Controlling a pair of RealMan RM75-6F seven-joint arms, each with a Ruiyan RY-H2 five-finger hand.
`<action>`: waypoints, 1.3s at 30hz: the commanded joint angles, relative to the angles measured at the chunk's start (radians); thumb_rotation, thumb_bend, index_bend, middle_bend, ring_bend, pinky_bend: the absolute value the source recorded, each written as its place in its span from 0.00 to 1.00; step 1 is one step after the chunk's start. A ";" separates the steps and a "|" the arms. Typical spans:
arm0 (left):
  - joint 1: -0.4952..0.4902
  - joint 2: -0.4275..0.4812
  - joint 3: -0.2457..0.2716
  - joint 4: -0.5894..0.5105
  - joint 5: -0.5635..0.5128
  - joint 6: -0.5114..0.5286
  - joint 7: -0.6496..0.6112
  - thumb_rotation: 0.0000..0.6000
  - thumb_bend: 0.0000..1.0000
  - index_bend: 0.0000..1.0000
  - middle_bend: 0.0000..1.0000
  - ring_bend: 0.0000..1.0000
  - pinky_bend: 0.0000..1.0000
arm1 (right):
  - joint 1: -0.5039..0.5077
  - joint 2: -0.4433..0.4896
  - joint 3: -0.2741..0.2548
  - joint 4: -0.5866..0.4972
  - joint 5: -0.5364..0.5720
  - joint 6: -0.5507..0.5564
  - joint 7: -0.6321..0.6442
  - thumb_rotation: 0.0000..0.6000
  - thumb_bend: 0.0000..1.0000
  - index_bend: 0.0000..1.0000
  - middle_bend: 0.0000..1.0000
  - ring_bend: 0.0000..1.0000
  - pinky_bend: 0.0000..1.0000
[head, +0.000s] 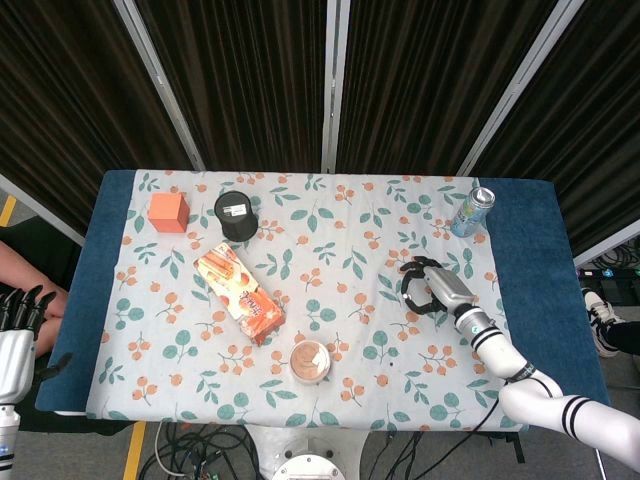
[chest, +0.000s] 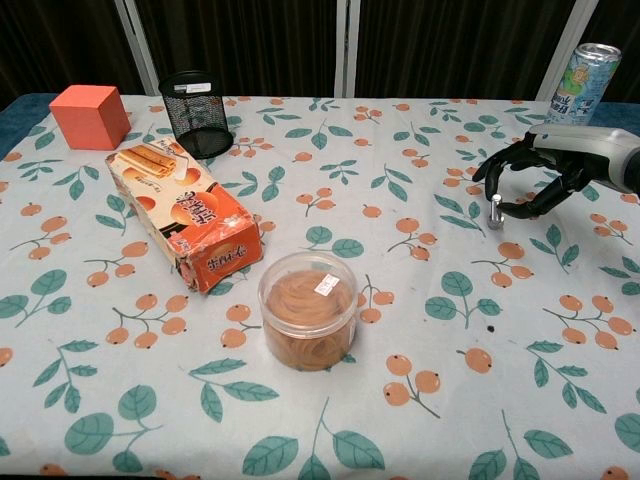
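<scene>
My right hand (head: 436, 289) hovers over the right side of the flowered tablecloth (head: 350, 250), turned on its edge with its fingers curved and apart, holding a small silver tube. In the chest view that right hand (chest: 560, 168) is low over the cloth, fingertips (chest: 494, 212) pointing down. A drink can (head: 471, 211) stands just beyond it, near the back right corner. My left hand (head: 15, 335) hangs off the table's left edge, fingers straight and spread, empty.
An orange cube (chest: 90, 115) and a black mesh cup (chest: 197, 112) stand at the back left. An orange snack box (chest: 183, 213) lies flat left of centre. A clear round tub (chest: 309, 310) of tan bands stands near the front. The drink can (chest: 585, 85) stands at the back right.
</scene>
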 joint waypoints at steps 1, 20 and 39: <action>0.000 -0.001 0.000 0.001 0.000 -0.001 0.000 1.00 0.14 0.13 0.06 0.00 0.00 | 0.001 0.001 -0.004 0.006 -0.005 -0.002 0.008 1.00 0.36 0.53 0.20 0.00 0.00; 0.002 0.003 -0.001 -0.002 0.006 0.007 0.003 1.00 0.14 0.13 0.06 0.00 0.00 | -0.044 0.091 -0.039 -0.076 -0.097 0.149 -0.078 1.00 0.36 0.28 0.14 0.00 0.00; -0.018 -0.006 -0.020 -0.005 0.005 0.003 0.031 1.00 0.14 0.13 0.06 0.00 0.00 | -0.447 0.374 -0.141 -0.467 -0.152 0.779 -0.503 1.00 0.21 0.17 0.11 0.00 0.00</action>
